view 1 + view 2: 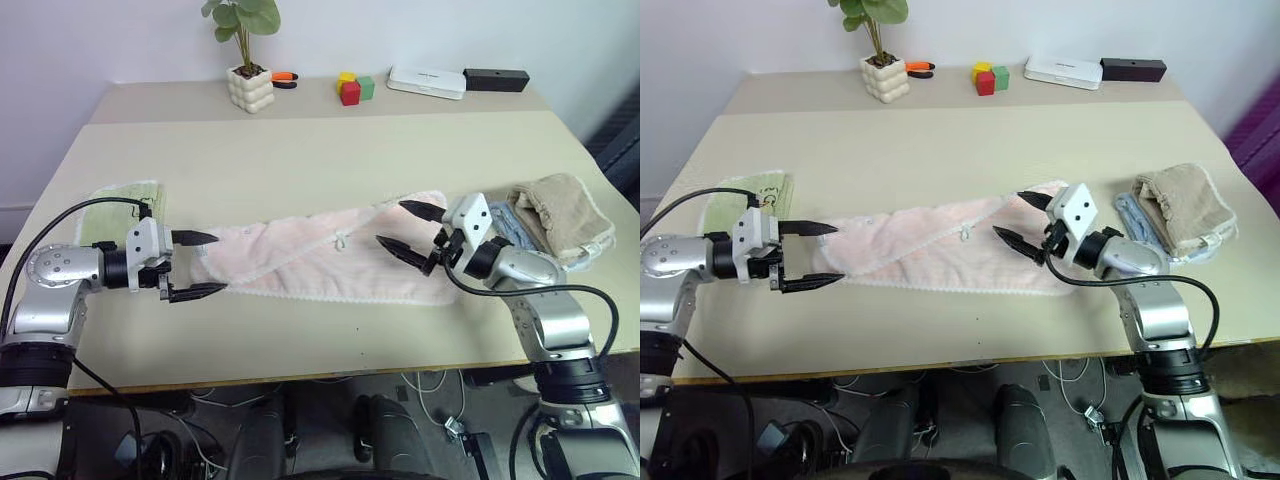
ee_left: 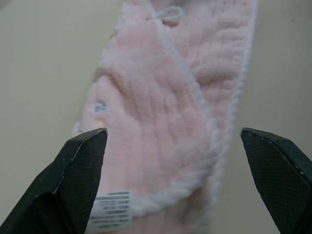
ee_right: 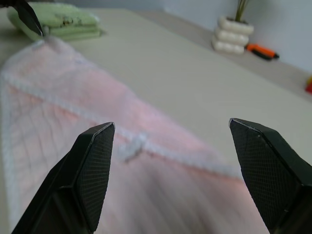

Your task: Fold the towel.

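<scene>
The pale pink towel (image 1: 320,258) lies across the middle of the table as a long strip, folded lengthwise, with its white scalloped trim and little white loop (image 1: 341,241) facing up. My left gripper (image 1: 195,265) is open at the towel's left end, one finger on each side of that end, nothing held. The left wrist view looks between its fingers (image 2: 78,170) at the towel's label and a small print. My right gripper (image 1: 408,228) hovers open just above the towel's right end. In the right wrist view, the towel (image 3: 73,112) stretches away beyond the open fingers (image 3: 92,165).
A folded light-green cloth (image 1: 125,200) lies at the left edge behind my left arm. A beige towel (image 1: 560,210) sits on a blue cloth at the right edge. A potted plant (image 1: 250,85), coloured blocks (image 1: 352,88), a white box (image 1: 427,80) and a black box (image 1: 496,78) line the back.
</scene>
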